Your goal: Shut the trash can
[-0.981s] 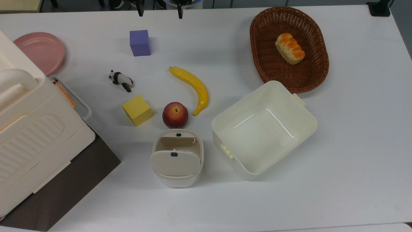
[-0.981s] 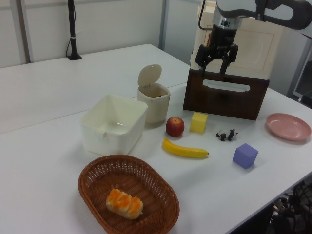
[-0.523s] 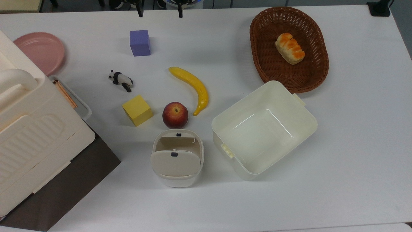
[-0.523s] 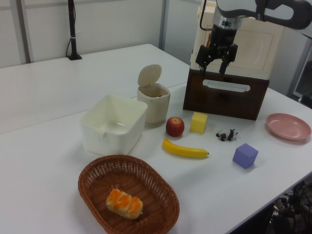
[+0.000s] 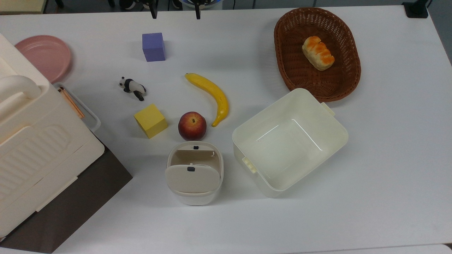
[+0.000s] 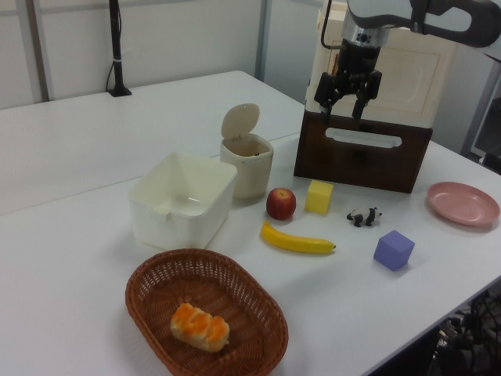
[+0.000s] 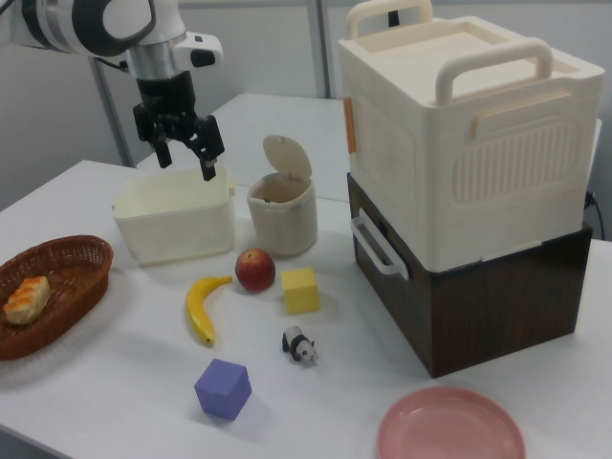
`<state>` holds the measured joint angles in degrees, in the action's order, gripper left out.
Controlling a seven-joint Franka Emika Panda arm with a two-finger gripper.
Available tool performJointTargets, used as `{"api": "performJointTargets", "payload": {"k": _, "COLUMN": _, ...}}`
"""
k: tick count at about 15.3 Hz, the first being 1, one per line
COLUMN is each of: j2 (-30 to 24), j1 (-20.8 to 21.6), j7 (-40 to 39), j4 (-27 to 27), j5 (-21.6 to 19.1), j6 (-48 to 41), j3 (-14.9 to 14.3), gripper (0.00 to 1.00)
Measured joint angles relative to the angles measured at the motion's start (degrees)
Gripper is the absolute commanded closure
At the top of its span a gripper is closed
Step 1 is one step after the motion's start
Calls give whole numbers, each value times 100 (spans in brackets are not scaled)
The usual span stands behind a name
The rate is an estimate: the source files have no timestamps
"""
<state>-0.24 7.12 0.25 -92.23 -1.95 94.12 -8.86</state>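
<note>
Clearly, little has changed over the last second: our arm hangs where it hung, and nothing on the white table (image 5: 388, 158) has shifted, so we judge the closing has not begun.

Largest first, the big cream box with handles (image 7: 459, 134) sits on its dark brown base at the top view's left. Next comes the lidless cream plastic tub with side tabs (image 5: 319, 116), and beyond it the brown oval wicker basket (image 5: 348, 79) holding a bread roll (image 5: 317, 53).

The trash can (image 5: 194, 197), a small cream-white plastic bin, stands just beside the tub, on the top view's left of it, with the red apple (image 5: 192, 125) near its open mouth. Its flat beige hinged lid (image 6: 239, 121) is tipped up, roughly upright, so the bin is open.

Our black two-finger gripper (image 6: 347, 106) hovers high above the table, well apart from the bin, its fingers spread and holding nothing. In the right view it hangs over the tub.

We reckon the next move is to travel over and behind that raised lid, then press it forward and down.
</note>
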Motion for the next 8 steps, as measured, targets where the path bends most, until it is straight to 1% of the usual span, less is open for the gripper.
{"api": "performJointTargets", "payload": {"k": 1, "j2": 0, "j1": 0, "j7": 0, "j4": 0, "j5": 0, "j6": 0, "j3": 0, "gripper": 0}}
{"api": "performJointTargets", "payload": {"k": 2, "j2": 0, "j1": 0, "j7": -1, "j4": 0, "j5": 0, "j6": 0, "j3": 0, "gripper": 3}}
{"api": "performJointTargets", "payload": {"k": 3, "j2": 0, "j1": 0, "j7": -1, "j4": 0, "j5": 0, "j6": 0, "j3": 0, "gripper": 24}}
{"api": "performJointTargets", "payload": {"k": 5, "j2": -1, "j1": 0, "j7": -2, "j4": 0, "j5": 0, "j6": 0, "j3": 0, "gripper": 79}}
{"api": "performJointTargets", "payload": {"k": 6, "j2": -1, "j1": 0, "j7": -2, "j4": 0, "j5": 0, "j6": 0, "j3": 0, "gripper": 100}}
{"api": "performJointTargets", "payload": {"k": 8, "j2": -1, "j1": 0, "j7": -3, "j4": 0, "j5": 0, "j6": 0, "j3": -1, "gripper": 100}}
